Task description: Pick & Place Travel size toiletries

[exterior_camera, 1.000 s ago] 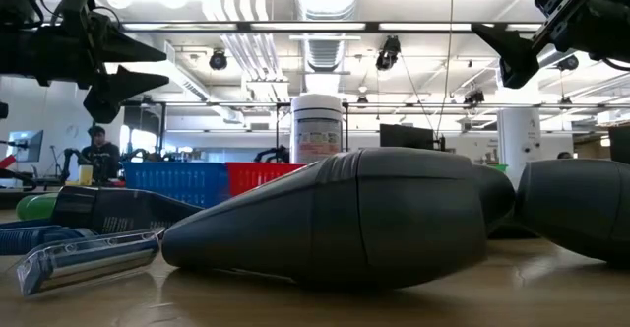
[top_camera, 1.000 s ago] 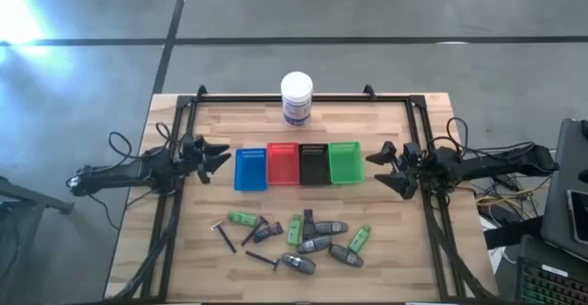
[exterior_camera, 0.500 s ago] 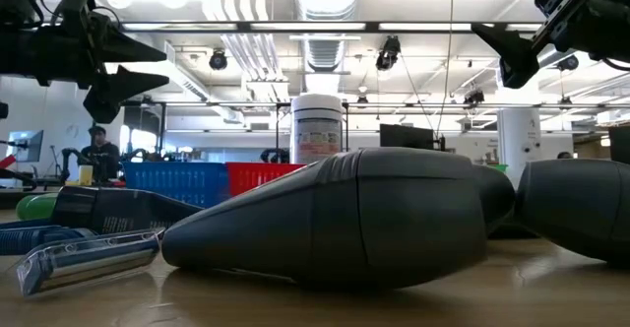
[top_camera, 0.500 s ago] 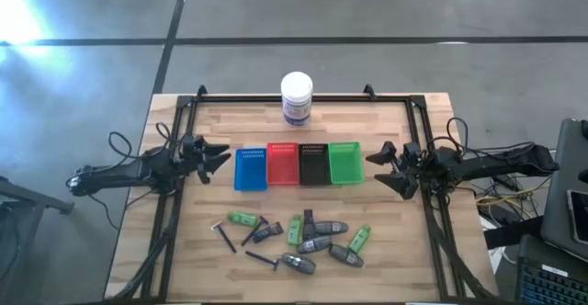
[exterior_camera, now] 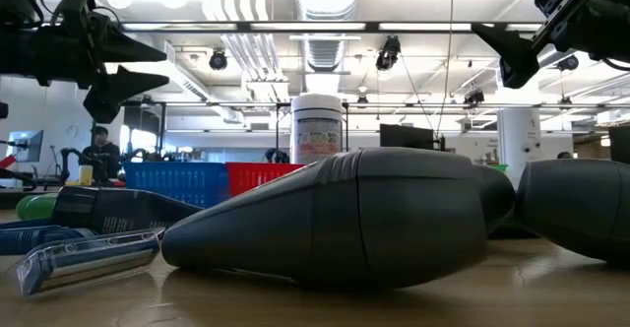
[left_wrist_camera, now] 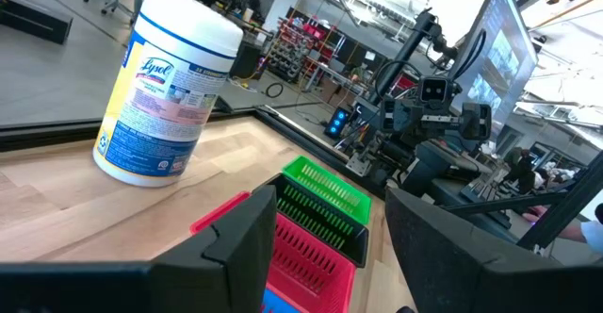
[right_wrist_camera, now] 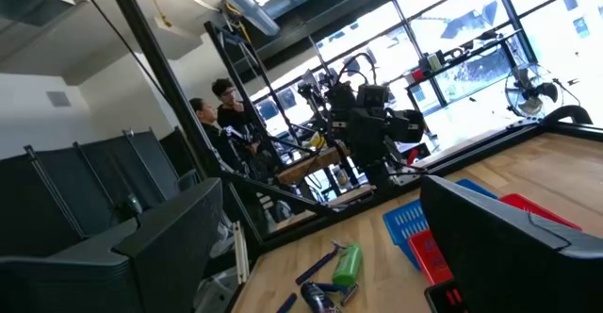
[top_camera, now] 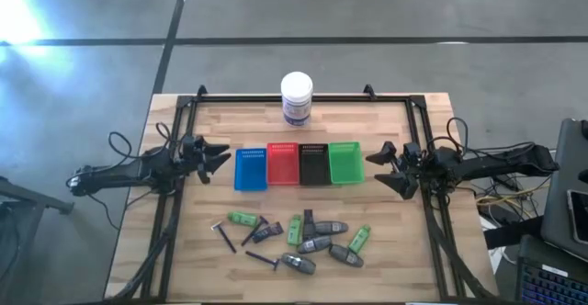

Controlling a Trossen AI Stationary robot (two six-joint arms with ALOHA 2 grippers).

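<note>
Desk [top_camera: 184,250]: light wooden top with a black frame along its edges, carrying everything below.

Left arm: lay low at the desk's left edge. Its hand [top_camera: 218,156] pointed toward the blue tray, fingers apart with nothing between them, raised above the desk (in the low view it hung high, clear of the surface).

Right arm: lay at the desk's right edge. Its hand [top_camera: 378,169] faced the green tray, fingers wide apart and empty, also raised.

White jar [top_camera: 297,98]: blue label, upright at the far middle of the desk, behind the trays.

Trays: four in a row, side by side across the middle of the desk, namely the blue tray [top_camera: 250,169], red tray [top_camera: 281,163], black tray [top_camera: 313,163] and green tray [top_camera: 345,162].

Travel size toiletries [top_camera: 296,238]: a loose cluster on the near part of the desk, in front of the trays and apart from both hands. It held green tubes [top_camera: 243,219], grey oblong bottles [top_camera: 346,255] (one filled most of the low view), small dark tubes and thin dark-handled razors [top_camera: 223,237]. None lay in a tray.

A person [exterior_camera: 97,152] was visible far off in the room beyond the desk.
</note>
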